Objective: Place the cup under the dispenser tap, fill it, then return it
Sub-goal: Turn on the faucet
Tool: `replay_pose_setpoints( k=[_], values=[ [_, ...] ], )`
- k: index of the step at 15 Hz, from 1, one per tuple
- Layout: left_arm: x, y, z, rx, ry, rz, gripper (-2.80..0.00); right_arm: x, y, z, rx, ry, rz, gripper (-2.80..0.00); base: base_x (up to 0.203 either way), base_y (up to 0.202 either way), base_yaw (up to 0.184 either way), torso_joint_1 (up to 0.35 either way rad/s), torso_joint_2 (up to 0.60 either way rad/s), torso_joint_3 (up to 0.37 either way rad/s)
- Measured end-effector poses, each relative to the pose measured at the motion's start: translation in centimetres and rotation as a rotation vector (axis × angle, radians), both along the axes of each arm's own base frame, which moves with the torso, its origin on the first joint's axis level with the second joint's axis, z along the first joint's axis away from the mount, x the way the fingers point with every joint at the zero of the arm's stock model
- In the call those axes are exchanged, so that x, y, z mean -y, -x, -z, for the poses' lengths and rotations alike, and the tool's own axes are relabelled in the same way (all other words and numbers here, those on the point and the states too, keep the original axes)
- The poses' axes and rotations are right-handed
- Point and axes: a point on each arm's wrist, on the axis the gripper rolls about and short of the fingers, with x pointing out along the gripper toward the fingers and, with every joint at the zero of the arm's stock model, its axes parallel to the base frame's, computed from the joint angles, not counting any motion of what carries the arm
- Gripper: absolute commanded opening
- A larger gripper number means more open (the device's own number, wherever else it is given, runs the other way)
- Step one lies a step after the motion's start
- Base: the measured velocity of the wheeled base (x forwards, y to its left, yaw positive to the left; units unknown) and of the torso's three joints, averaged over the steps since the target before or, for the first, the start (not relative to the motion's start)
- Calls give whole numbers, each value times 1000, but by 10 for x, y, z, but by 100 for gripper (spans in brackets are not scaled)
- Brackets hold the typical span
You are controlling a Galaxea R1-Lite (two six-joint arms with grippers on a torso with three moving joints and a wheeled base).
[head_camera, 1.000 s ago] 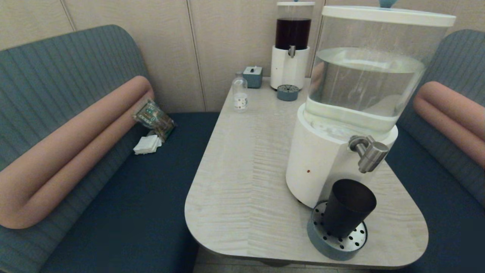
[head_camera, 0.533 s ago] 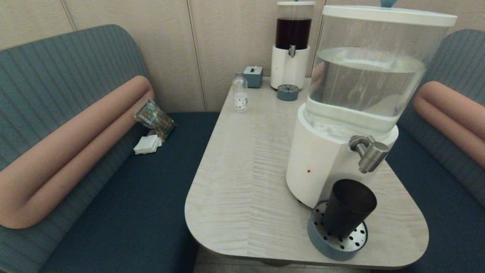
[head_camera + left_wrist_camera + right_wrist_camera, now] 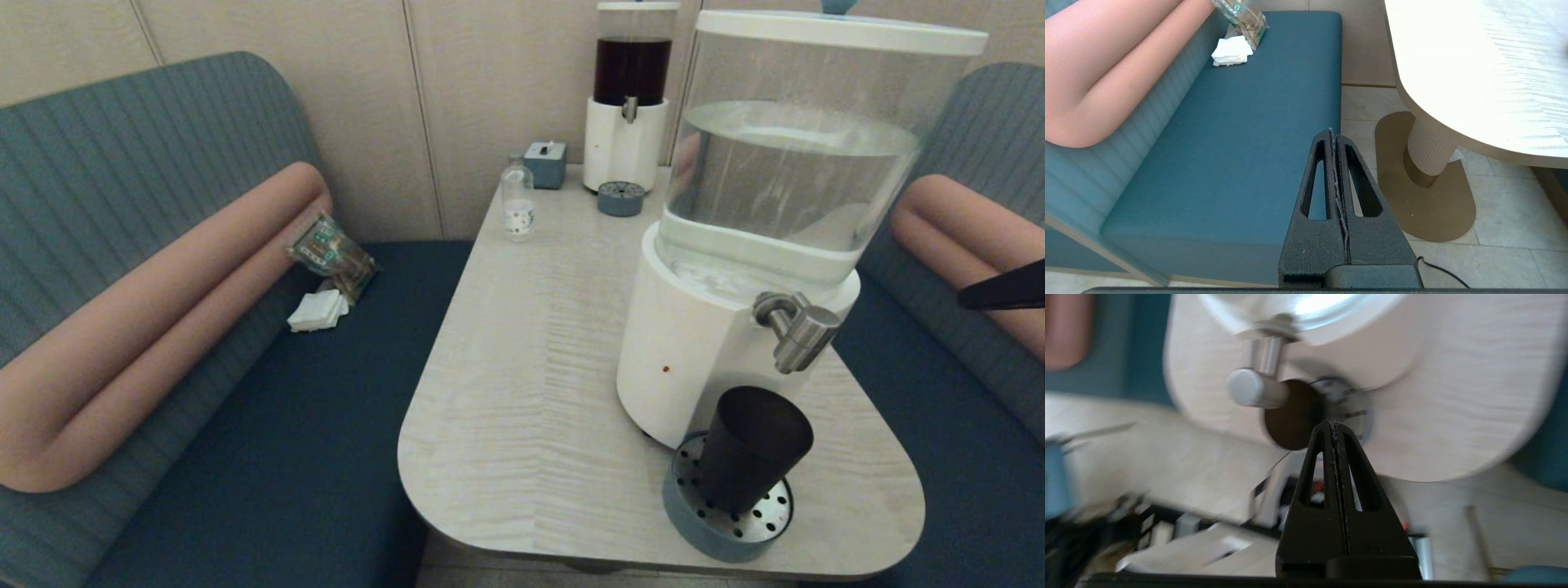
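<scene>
The dark tapered cup (image 3: 751, 447) stands upright on the round perforated drip tray (image 3: 727, 510), directly below the brushed-metal dispenser tap (image 3: 796, 327) of the big white dispenser (image 3: 694, 359) with its clear water tank. My right gripper (image 3: 965, 302) comes in from the right edge, level with the tap and well clear of it, shut and empty. In the right wrist view the right gripper (image 3: 1333, 424) has the tap (image 3: 1253, 386) and the cup (image 3: 1292, 414) ahead of it. My left gripper (image 3: 1333, 132) hangs shut over the bench edge and floor, beside the table.
At the table's (image 3: 531, 367) far end stand a smaller dark-liquid dispenser (image 3: 630, 98), its small drip tray (image 3: 620, 198), a small clear bottle (image 3: 517, 204) and a grey-blue box (image 3: 544, 163). A packet (image 3: 331, 253) and napkins (image 3: 318, 310) lie on the left bench.
The tip of my right gripper has come into the head view at the right edge; it was out of view before. The cup and dispenser have not moved.
</scene>
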Motion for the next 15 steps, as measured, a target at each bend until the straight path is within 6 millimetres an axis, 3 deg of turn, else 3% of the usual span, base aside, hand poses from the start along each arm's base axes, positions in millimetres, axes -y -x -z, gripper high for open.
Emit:
replay_pose_setpoints(
  k=[3,8,15],
  values=[
    [0,0,0,0,0,0,-280,-2,-23,12,-28,-73,-71,-280,0,0,0,0,0,0],
    [0,0,0,0,0,0,-280,0,-59,24,95,-124,-80,-280,0,0,0,0,0,0],
    [0,0,0,0,0,0,-280,-2,-64,41,97,-135,-106,-280,0,0,0,0,0,0]
  ],
)
